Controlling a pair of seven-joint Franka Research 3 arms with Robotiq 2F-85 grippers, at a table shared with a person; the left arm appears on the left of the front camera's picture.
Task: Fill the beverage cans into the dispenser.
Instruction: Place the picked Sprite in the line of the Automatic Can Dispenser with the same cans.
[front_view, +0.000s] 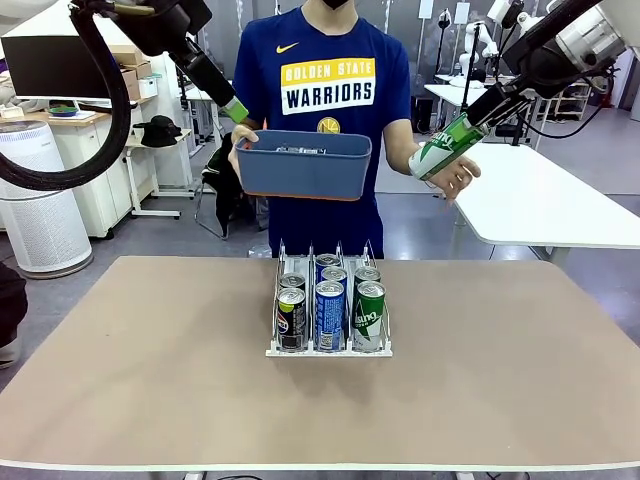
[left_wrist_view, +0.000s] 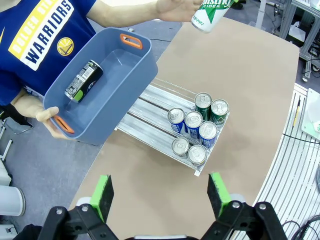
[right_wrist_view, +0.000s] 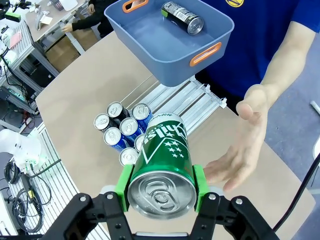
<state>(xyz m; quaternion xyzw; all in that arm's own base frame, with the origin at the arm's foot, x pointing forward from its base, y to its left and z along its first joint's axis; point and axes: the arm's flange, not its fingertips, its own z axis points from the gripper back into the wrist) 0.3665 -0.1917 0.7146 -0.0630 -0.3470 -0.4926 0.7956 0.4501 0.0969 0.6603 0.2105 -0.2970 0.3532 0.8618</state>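
The clear dispenser (front_view: 328, 345) stands mid-table with several beverage cans (front_view: 329, 312) in black, blue and green at its front end, also seen as the dispenser (left_wrist_view: 150, 112) with silver can tops (left_wrist_view: 194, 131). My right gripper (right_wrist_view: 161, 189) is shut on a green can (right_wrist_view: 162, 160), held high at the right (front_view: 445, 148) just above the person's open hand (front_view: 458, 180). My left gripper (left_wrist_view: 160, 195) hangs open and empty high over the table, its green tip (front_view: 235, 108) near the bin's left end. A black can (left_wrist_view: 83, 80) lies in the bin.
The person across the table holds a blue-grey bin (front_view: 303, 165) with orange handles in one hand above the dispenser's far end. A white table (front_view: 540, 200) stands behind at the right, a white air purifier (front_view: 40, 200) at the left. Bare tabletop (front_view: 140, 370) surrounds the dispenser.
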